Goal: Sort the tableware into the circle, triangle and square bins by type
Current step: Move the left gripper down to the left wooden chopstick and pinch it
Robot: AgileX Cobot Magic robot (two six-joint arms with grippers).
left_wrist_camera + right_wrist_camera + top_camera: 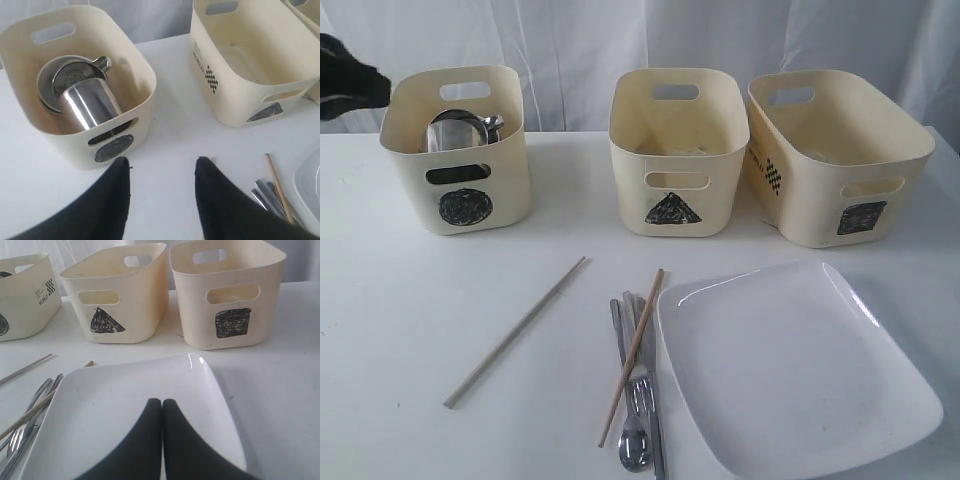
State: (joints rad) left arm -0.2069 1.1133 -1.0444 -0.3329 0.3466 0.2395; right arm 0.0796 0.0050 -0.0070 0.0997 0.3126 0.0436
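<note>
The left pincer (162, 162) stands apart, holding nothing, above the surface (400, 300) just in front of the circle bin (410, 165), inside which a steel cup (87, 107) lies tilted. The right pincer (162, 402) is pressed together over the plate (790, 360), which lies before the triangle bin (630, 190) and square bin (810, 205). Beside the plate lies the cutlery (642, 400) with one chopstick (632, 355) across it. The other chopstick (515, 332) lies apart.
</note>
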